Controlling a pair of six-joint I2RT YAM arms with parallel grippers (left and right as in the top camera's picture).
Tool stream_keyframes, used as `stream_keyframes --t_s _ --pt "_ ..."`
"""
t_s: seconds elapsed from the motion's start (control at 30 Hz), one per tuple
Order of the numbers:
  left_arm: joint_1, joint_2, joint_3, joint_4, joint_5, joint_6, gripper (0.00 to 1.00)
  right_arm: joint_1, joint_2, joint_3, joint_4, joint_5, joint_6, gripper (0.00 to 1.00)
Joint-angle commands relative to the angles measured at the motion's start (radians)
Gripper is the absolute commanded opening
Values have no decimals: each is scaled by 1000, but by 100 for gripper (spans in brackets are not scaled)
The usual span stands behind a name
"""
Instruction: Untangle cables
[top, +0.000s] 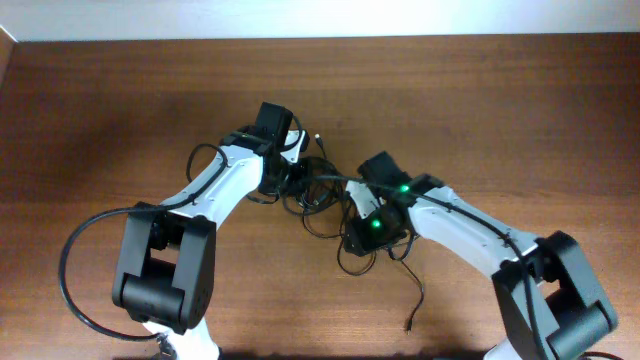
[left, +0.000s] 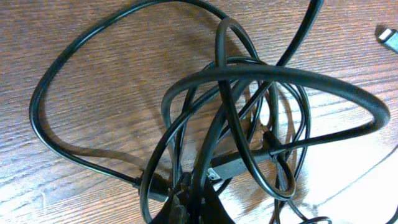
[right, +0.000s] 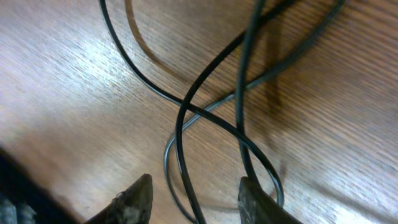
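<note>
The cables (top: 322, 190) are thin black cords in a tangle at the table's centre, between both arms. One loose end trails toward the front (top: 412, 318). My left gripper (top: 295, 178) sits at the tangle's left side. In the left wrist view it (left: 189, 208) is shut on a strand of the cables (left: 249, 74), whose loops fan out ahead of it. My right gripper (top: 350, 205) is at the tangle's right side. In the right wrist view it (right: 196, 202) is open, fingers (right: 134, 200) apart. A cable strand (right: 183, 155) runs between them, touching neither.
A small plug end (left: 387, 34) lies on the wood beyond the loops. The brown wooden table (top: 120, 100) stretches out on both sides of the arms. The left arm's own thick cable (top: 75, 250) loops out beside its base.
</note>
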Motion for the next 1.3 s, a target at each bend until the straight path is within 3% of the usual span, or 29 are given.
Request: stream_keyframes --t_s 0.0,0.07,0.2,0.27,0.33,0.37,0.4,0.43,0.47,0.57,0.7,0.73,0.8,0.9,1.0,1.03,1.07,1.1,1.13,1.2,1.27 --pt "6 6 -13 3 0 12 2 32 21 -13 14 75 -18 6" --pt "6 6 -13 0 0 13 0 5 11 21 -30 70 -17 4" --pt "13 6 -13 -5 0 13 0 -118 -52 325 -421 46 -48 4" --pt "19 6 -13 -3 10 13 0 -201 -76 530 -633 -57 -109 4" --pt "19 6 -13 1 10 13 0 -254 -84 642 -718 -233 -193 4" --pt "19 6 -13 1 10 13 5 -278 -89 692 -749 -347 -252 4" --pt "19 6 -13 0 11 13 27 -298 -93 730 -767 -402 -266 4" --pt "19 6 -5 -15 11 13 68 -317 -98 767 -771 -421 -266 4" --pt "19 6 25 -56 11 14 78 -332 -101 803 -770 -438 -266 4" --pt "19 6 123 -146 11 14 78 -365 -102 903 -767 -579 -319 4" --pt "19 5 341 -307 11 20 78 -415 -102 1129 -759 -598 -332 4" --pt "19 5 408 -358 11 19 80 -416 -102 1298 -726 -513 -327 4" --pt "18 5 435 -392 11 3 82 -416 -102 1462 -672 -315 -262 4" --pt "17 6 431 -437 11 -11 82 -416 -102 1697 -524 -9 -195 4" --pt "7 6 426 -436 -3 -10 82 -416 -102 1772 -383 159 -182 4" --pt "0 6 422 -437 -19 -10 73 -416 -101 1772 -351 227 -181 4" --pt "-8 6 414 -436 -19 -10 58 -416 -99 1772 -334 296 -177 4" --pt "-18 6 401 -435 -19 -11 21 -416 -95 1771 -332 342 -129 4" --pt "-28 6 394 -434 -19 -10 7 -415 -92 1771 -343 336 -78 4" --pt "-41 6 394 -413 -11 23 4 -415 -88 1771 -362 320 -72 4" --pt "-43 6 394 -412 0 24 7 -430 -88 1772 -346 458 -50 4"
